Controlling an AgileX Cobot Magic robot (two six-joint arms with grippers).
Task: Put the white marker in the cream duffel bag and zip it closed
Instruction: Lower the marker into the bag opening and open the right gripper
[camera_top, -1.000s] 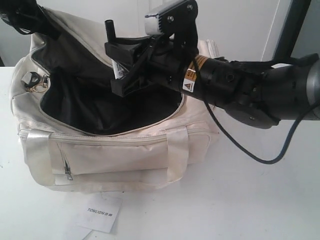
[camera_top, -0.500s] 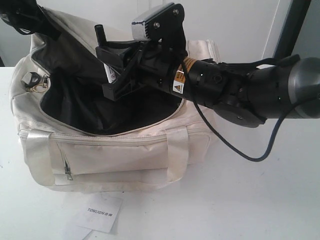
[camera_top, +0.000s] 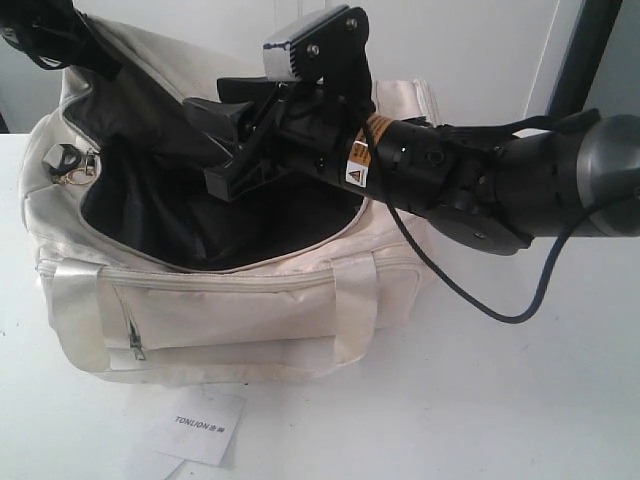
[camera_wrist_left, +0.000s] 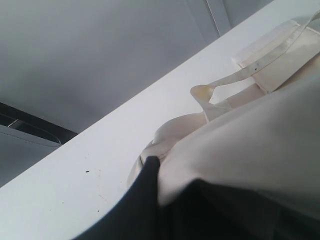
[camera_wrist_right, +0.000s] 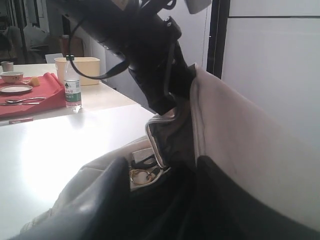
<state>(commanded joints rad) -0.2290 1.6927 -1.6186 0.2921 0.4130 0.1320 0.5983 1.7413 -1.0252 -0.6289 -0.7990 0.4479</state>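
Over the open mouth of the bag (camera_top: 230, 320), which sits toward the desk's (camera_top: 500, 400) left side, the right gripper (camera_top: 212, 145) hangs with its jaws partly open and only dark lining showing between them. The marker is out of sight in every view, so I cannot tell where it lies. At the bag's far left end the left gripper (camera_wrist_right: 167, 110) pinches the raised rim. A paper tag (camera_top: 205, 425) lies near the desk's front edge, just before the bag.
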